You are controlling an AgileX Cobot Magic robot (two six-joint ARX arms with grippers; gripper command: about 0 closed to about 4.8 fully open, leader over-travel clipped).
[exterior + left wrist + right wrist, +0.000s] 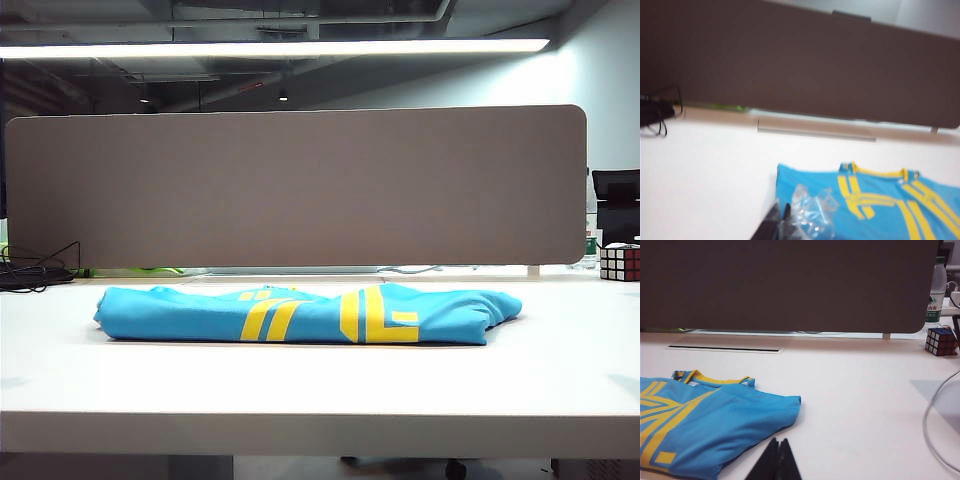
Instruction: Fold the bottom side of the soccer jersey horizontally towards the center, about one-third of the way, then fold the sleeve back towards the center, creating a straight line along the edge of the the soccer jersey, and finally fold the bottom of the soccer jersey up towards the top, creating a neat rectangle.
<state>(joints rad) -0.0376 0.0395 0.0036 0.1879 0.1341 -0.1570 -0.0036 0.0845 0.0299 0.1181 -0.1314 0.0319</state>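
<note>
soccer jersey [310, 314] sits folded mid-table [320, 385], left gripper [778, 216] pinched on some clear plastic and right gripper [778, 454] pinched together, empty, just short of it; risk: a fingertip catching the loose edge undoes the rectangle.

The exterior camera is looking level across the table [320, 390] at the jersey [300, 315]. Both wrist cameras are looking down at it from nearer, sharing the divider [300, 185].

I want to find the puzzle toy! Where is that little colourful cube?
Look along the long brown divider panel behind the white table to its right end. There, far from the folded soccer jersey, stands the Rubik's cube. It is small, black-edged with red and white squares, beside a green-labelled bottle.
</note>
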